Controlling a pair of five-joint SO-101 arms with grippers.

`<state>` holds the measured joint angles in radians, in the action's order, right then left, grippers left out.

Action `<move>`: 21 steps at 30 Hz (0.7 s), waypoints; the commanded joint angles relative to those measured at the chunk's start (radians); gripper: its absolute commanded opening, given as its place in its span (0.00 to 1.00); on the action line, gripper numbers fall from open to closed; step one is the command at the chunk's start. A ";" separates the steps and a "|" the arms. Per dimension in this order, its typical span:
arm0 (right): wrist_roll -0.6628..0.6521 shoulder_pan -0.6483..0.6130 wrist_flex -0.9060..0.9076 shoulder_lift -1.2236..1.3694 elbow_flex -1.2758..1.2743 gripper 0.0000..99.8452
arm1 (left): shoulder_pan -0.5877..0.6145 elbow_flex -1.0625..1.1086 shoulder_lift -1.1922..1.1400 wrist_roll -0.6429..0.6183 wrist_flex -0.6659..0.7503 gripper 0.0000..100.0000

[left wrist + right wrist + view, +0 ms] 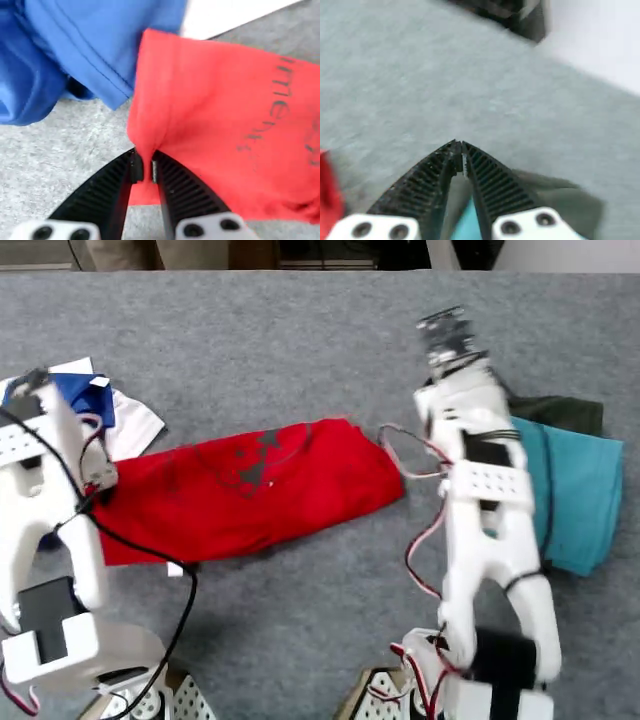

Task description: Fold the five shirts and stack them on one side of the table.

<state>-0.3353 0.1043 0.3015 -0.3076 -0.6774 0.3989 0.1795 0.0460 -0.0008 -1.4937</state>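
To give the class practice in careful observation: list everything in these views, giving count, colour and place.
table: 1, grey
red shirt: 1, red, across the table's middle
white shirt: 1, white, table's left side
blue shirt: 1, blue, lying on the white shirt
dark green shirt: 1, dark green, table's right side
teal shirt: 1, teal, folded, partly over the dark green shirt
left gripper: 1, black, shut on the red shirt's edge
right gripper: 1, black, shut, empty, above the table
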 commanded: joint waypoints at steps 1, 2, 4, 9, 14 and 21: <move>0.008 0.070 -0.005 -0.143 0.091 0.01 | -0.120 -0.109 0.007 -0.002 -0.054 0.02; 0.008 0.077 -0.011 -0.162 0.111 0.01 | -0.164 -0.112 0.007 -0.002 -0.051 0.02; 0.009 0.094 -0.025 -0.183 0.134 0.01 | -0.259 -0.117 0.007 -0.002 -0.051 0.02; 0.058 0.174 -0.058 -0.186 0.140 0.01 | -0.488 -0.129 0.007 -0.008 -0.037 0.02; 0.072 0.234 -0.086 -0.188 0.143 0.01 | -0.635 -0.181 0.002 -0.009 0.031 0.02; 0.071 0.232 -0.084 -0.188 0.143 0.01 | -0.783 -0.364 -0.191 -0.110 0.063 0.02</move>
<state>-0.2739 0.3191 0.2432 -0.4488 -0.5930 -0.3299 -0.0568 -0.0798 -0.0713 -1.4385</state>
